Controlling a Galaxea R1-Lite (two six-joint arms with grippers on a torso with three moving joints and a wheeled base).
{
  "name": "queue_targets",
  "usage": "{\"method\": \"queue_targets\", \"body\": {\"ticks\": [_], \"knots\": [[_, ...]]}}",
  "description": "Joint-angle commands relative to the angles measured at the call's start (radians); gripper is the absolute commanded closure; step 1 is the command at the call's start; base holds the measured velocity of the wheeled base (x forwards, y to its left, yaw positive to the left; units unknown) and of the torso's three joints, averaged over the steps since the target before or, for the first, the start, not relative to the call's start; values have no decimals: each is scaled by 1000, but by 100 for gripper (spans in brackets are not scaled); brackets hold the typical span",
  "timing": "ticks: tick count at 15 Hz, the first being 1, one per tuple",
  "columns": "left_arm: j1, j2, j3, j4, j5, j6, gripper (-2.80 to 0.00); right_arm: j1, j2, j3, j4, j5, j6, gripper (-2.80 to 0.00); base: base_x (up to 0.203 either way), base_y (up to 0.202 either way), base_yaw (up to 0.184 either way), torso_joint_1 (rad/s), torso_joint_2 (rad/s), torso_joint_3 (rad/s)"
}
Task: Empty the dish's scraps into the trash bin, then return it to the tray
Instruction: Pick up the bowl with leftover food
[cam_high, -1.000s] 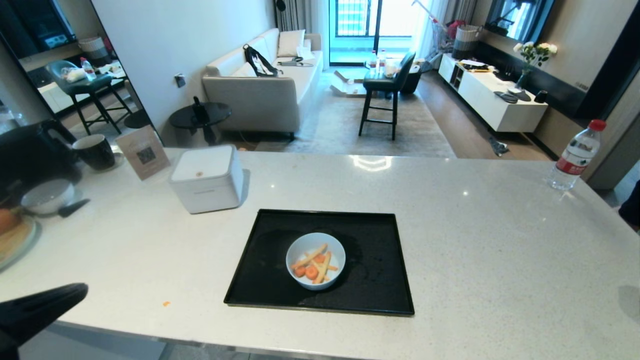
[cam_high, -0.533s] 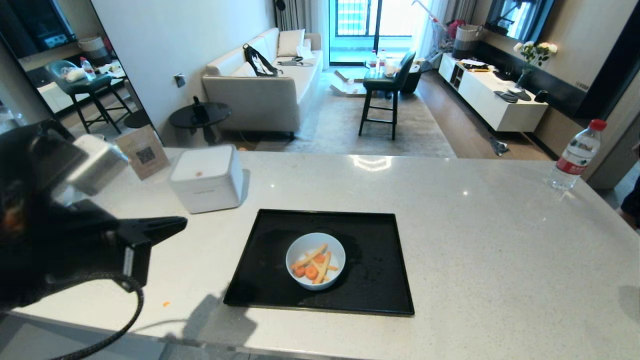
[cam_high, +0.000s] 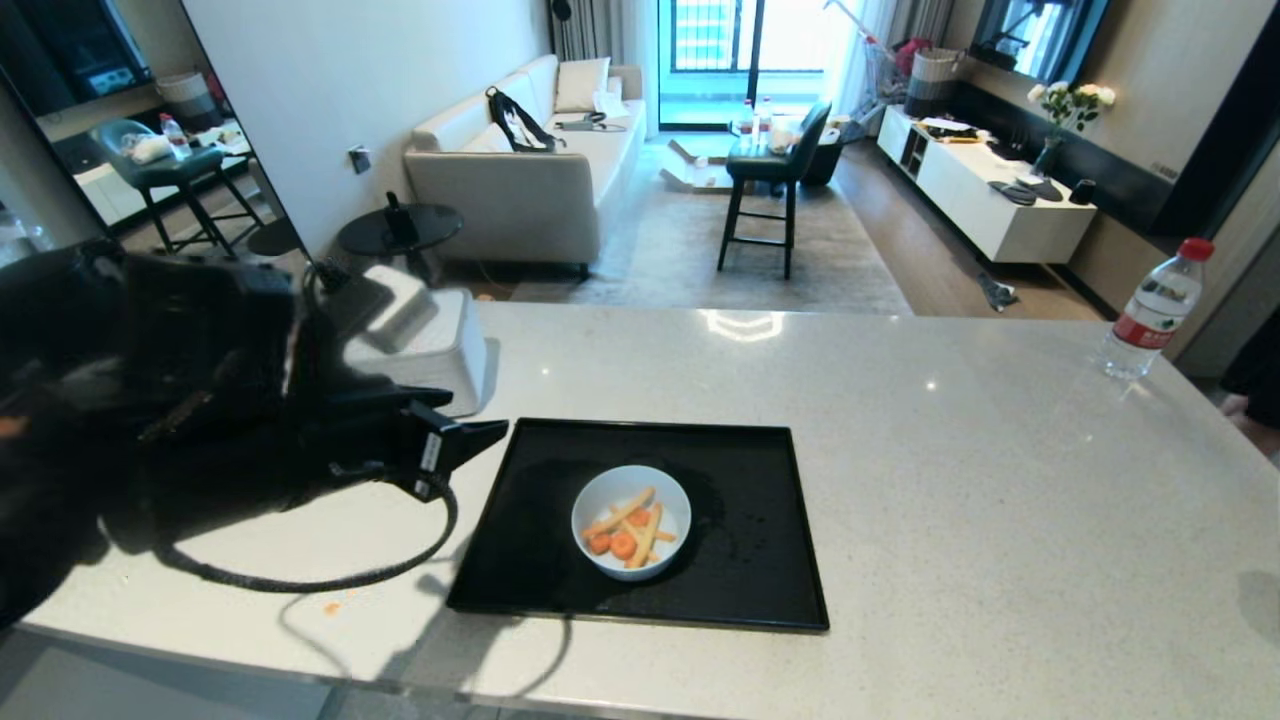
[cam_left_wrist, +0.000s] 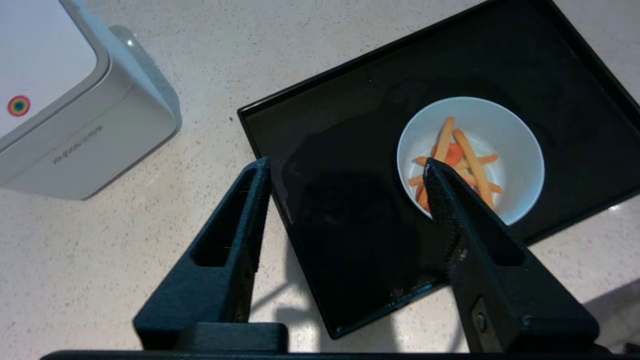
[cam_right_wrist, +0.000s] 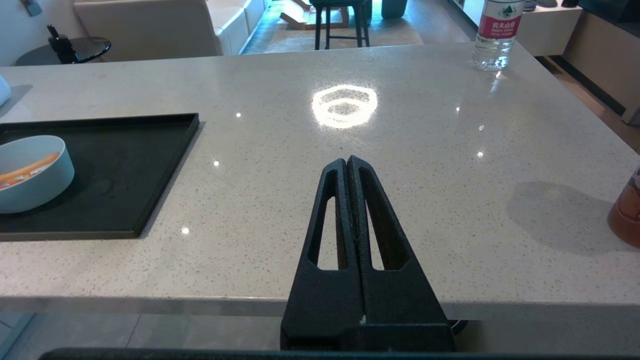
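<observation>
- The dish sits upright near the middle of the tray, on the pale speckled surface
- The scraps, orange carrot rounds and pale sticks, lie inside the dish
- The left end effector hangs above the tray's left edge, fingers spread wide with nothing between them; in the left wrist view one fingertip overlaps the dish's rim, but contact cannot be told
- The right end effector is raised above the near edge of the surface, well apart from the tray, fingers pressed together and empty
- A white cube-shaped box stands on the surface just beyond the tray's far left corner, partly hidden by the left arm
- A water bottle stands at the far right of the surface
</observation>
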Motion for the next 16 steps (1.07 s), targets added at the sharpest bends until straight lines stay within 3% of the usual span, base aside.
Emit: {"method": "queue_targets", "body": {"ticks": [1,5,13,16], "knots": [[-27,107,-53,-2,22,1,-280,0,0,0,-1,0,1,0,0,0,0,0,0,0],[-66,235,-165,0,81,-1,-280,0,0,0,-1,0,0,0,0,0,0,0,0,0],[-89,400,-269,24,178,-6,-280,0,0,0,-1,0,1,0,0,0,0,0,0,0],[-88,440,-286,27,254,-5,-280,0,0,0,-1,0,1,0,0,0,0,0,0,0]]}}
